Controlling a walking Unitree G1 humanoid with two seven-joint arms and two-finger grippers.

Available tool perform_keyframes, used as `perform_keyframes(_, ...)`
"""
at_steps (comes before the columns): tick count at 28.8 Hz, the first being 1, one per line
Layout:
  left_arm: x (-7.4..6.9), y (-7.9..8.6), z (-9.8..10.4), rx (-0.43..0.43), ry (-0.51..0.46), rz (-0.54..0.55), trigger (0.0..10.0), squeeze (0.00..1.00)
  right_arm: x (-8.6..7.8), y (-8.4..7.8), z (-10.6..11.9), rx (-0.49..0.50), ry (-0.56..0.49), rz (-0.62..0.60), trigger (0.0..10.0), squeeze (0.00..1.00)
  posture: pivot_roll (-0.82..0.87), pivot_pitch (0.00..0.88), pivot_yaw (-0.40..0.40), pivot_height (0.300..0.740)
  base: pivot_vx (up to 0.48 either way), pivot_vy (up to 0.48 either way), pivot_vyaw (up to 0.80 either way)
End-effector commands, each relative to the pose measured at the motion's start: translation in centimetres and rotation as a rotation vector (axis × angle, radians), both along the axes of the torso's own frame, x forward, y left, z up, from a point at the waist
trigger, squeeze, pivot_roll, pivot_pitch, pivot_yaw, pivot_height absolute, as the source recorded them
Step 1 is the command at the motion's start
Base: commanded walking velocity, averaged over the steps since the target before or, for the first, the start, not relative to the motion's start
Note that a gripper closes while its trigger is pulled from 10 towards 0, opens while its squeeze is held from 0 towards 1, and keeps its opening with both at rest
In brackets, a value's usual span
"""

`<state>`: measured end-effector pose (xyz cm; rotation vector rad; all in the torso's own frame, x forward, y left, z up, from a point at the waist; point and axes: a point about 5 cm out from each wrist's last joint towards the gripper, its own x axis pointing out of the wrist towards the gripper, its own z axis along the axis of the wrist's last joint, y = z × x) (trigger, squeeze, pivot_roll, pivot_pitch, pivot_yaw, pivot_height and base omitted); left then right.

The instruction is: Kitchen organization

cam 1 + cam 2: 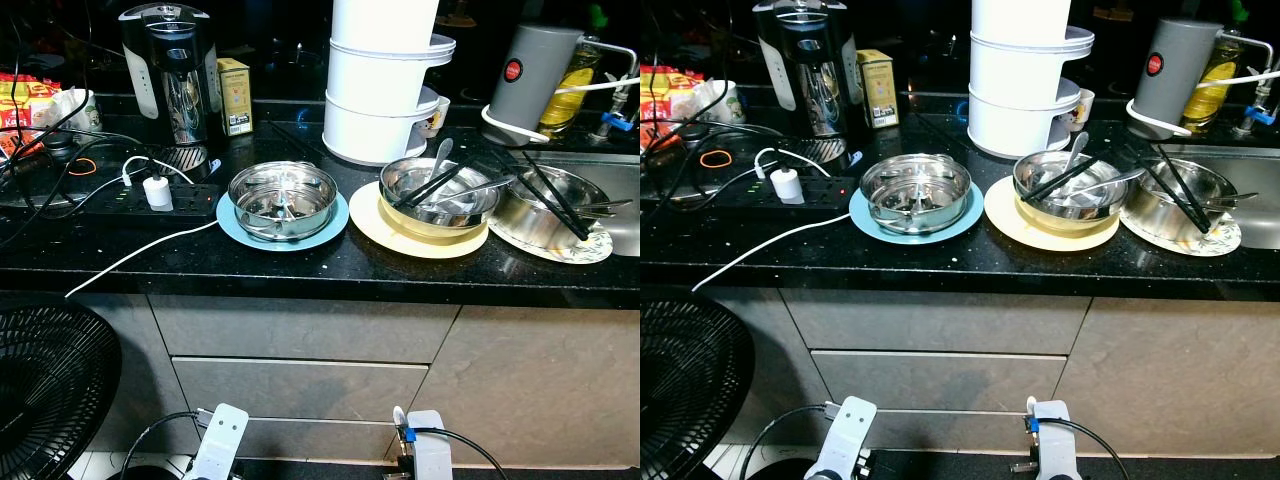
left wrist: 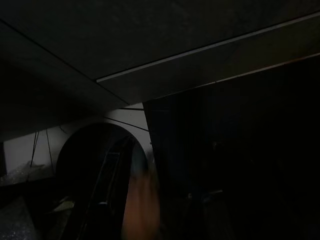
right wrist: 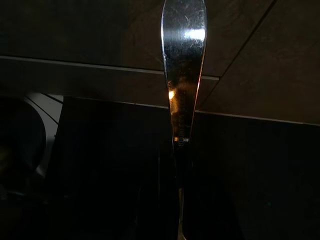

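Three steel bowls stand in a row on the black counter. One bowl (image 1: 283, 200) sits on a blue plate (image 1: 232, 225). A second bowl (image 1: 437, 190), on a yellow plate (image 1: 385, 232), holds black chopsticks (image 1: 428, 186) and a spoon (image 1: 441, 155). The third bowl (image 1: 535, 205), beside the sink, rests on a patterned plate (image 1: 592, 250) with more chopsticks (image 1: 555, 200) across it. My right gripper (image 3: 179, 205) is low in front of the drawers, shut on a metal utensil (image 3: 183, 75) that stands upright; its tip (image 1: 398, 414) pokes up by the right wrist (image 1: 428, 450). My left arm (image 1: 218, 445) hangs idle.
A white stacked steamer (image 1: 385, 90), a coffee machine (image 1: 170, 70), a grey kettle (image 1: 535, 70) and a power strip (image 1: 150, 200) with cables crowd the counter's back and left. The sink (image 1: 612, 195) is at the right. A black fan (image 1: 50, 390) stands at the lower left beside the drawers (image 1: 300, 385).
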<state>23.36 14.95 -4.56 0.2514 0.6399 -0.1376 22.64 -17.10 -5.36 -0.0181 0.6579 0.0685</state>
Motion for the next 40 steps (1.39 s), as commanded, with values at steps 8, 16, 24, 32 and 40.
perform_keyframes(8,-0.07,0.12,-0.14,-0.004,0.011,-0.001,10.0,0.0,-0.25,-0.15,-0.18,0.003,0.011,-0.018,10.0,0.0,-0.06,0.108,-0.053,0.74,0.0,-0.208,0.0)
perform_keyframes(16,0.0,0.29,-0.17,-0.005,0.015,0.005,10.0,0.0,-0.14,-0.08,-0.1,0.004,0.006,-0.017,10.0,0.0,-0.06,0.107,-0.052,0.74,0.0,-0.36,0.0)
perform_keyframes(24,0.01,0.2,-0.2,-0.01,0.015,0.009,10.0,0.0,-0.02,-0.05,0.01,-0.003,-0.002,-0.003,10.0,0.0,-0.07,0.109,-0.058,0.74,0.0,-0.359,0.0)
perform_keyframes(32,-0.04,0.16,-0.29,-0.014,0.015,0.015,10.0,0.0,0.23,0.04,0.16,-0.006,-0.007,0.007,10.0,0.0,-0.07,0.107,-0.062,0.74,0.0,-0.357,0.0)
perform_keyframes(40,0.13,0.19,-0.2,-0.015,0.01,0.016,10.0,0.0,0.3,-0.01,0.21,-0.005,-0.008,0.005,10.0,0.0,-0.07,0.105,-0.061,0.74,0.0,-0.357,0.0)
